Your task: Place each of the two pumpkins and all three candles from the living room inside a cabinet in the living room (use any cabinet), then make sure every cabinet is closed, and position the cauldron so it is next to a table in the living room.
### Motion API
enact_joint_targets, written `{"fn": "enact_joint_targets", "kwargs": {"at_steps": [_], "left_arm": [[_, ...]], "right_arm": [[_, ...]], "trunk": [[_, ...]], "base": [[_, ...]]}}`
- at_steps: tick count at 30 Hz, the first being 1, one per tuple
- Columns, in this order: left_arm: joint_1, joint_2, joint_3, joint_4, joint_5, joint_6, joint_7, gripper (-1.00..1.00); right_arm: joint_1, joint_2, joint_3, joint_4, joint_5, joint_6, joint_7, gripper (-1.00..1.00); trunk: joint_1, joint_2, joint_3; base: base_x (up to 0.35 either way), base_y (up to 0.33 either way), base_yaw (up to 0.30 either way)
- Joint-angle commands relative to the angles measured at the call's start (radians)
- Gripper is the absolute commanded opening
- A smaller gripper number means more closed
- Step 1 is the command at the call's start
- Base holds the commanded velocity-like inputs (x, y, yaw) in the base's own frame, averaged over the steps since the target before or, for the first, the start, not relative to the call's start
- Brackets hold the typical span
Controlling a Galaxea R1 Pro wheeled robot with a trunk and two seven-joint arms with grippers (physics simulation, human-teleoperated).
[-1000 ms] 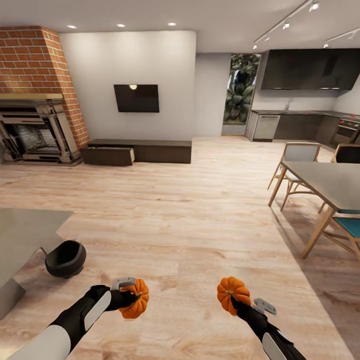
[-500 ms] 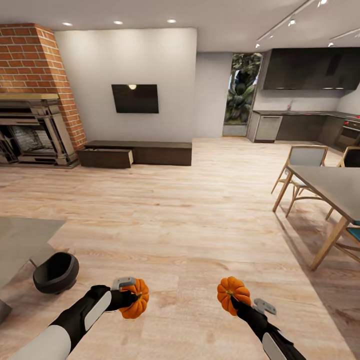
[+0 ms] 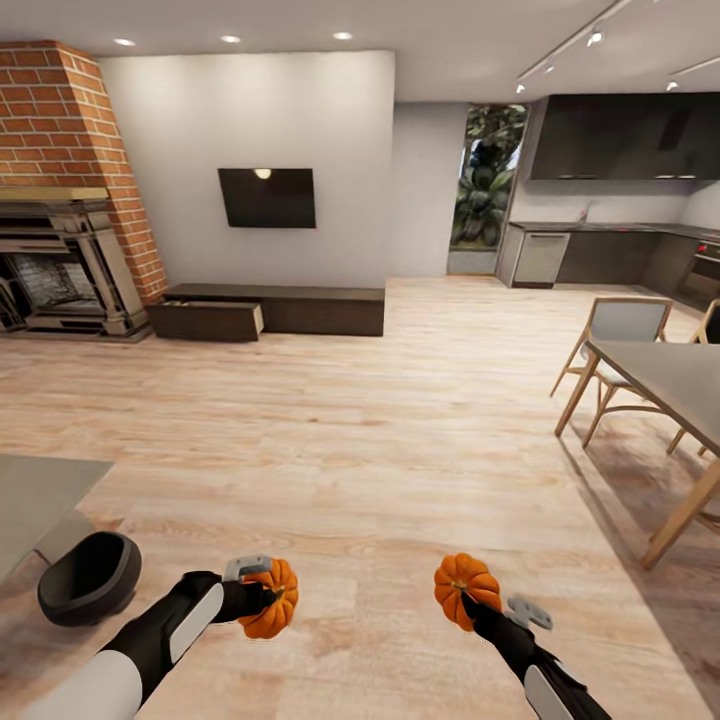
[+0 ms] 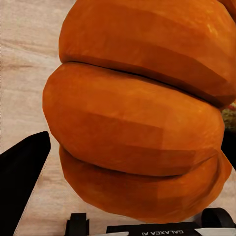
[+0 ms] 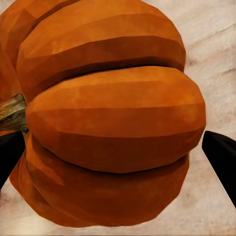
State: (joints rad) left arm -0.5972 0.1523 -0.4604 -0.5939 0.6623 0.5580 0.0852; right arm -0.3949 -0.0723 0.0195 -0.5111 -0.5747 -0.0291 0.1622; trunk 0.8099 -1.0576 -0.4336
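— Pumpkins first: where are they?

— One in each gripper. The left gripper (image 3: pixel 262 598) pinches the left pumpkin (image 3: pixel 271 598) low at the left of the head view, and the right gripper (image 3: pixel 470 598) pinches the right pumpkin (image 3: pixel 465 590) opposite it. Both hang above the pale wooden floor (image 3: pixel 380 450).

— Do the wrist cameras agree?

— Yes. In the left wrist view the pumpkin's ribbed orange body (image 4: pixel 137 113) sits between the dark fingers (image 4: pixel 22 182). In the right wrist view the other pumpkin (image 5: pixel 108 113) shows its brownish stem (image 5: pixel 12 113) to one side, with a dark fingertip on either flank.

— And the cabinet?

— The long, low, dark brown cabinet (image 3: pixel 290 309) stands against the far white wall, under the wall-mounted television (image 3: pixel 267 197) and just beside the brick fireplace (image 3: pixel 65 200). Its left drawer (image 3: pixel 205 320) is pulled out; the rest of the front sits flush.

— Cauldron?

— The black cauldron (image 3: pixel 88 578) stands on the floor upright, its mouth facing up, near the left arm. It is just beside the grey coffee table (image 3: pixel 35 495), whose corner shows at the left edge.

— Anything on the right?

— A dining table (image 3: pixel 665 375) with wooden chairs (image 3: pixel 615 330), and the dark kitchen (image 3: pixel 620 200) behind.
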Motion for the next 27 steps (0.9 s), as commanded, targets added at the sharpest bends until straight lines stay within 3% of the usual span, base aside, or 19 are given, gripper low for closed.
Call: {"fn": "enact_joint_targets", "kwargs": {"at_steps": [1,15,20,27], "left_arm": [[-0.001,0.002,-0.007,-0.003,0.009,0.002,0.011,-1.00],[-0.001,0.002,-0.012,-0.003,0.006,0.002,0.011,-1.00],[-0.001,0.001,-0.039,-0.002,0.005,0.001,0.014,-1.00],[-0.001,0.001,-0.045,-0.002,0.005,-0.001,0.016,-1.00]], "right_arm": [[-0.001,-0.001,0.002,0.000,-0.011,-0.003,0.003,-1.00],[-0.001,0.000,0.002,0.002,-0.017,-0.010,0.002,-1.00],[-0.001,0.000,0.002,0.003,-0.017,-0.017,0.002,-1.00],[-0.001,0.000,0.002,0.002,-0.017,-0.018,0.002,-1.00]], "trunk": [[0.001,-0.001,-0.001],[0.001,-0.001,-0.001],[0.001,-0.001,-0.001],[0.001,-0.001,-0.001]], "base": [[0.329,0.000,0.000],[0.305,0.000,0.000],[0.283,0.000,0.000],[0.283,0.000,0.000]]}}
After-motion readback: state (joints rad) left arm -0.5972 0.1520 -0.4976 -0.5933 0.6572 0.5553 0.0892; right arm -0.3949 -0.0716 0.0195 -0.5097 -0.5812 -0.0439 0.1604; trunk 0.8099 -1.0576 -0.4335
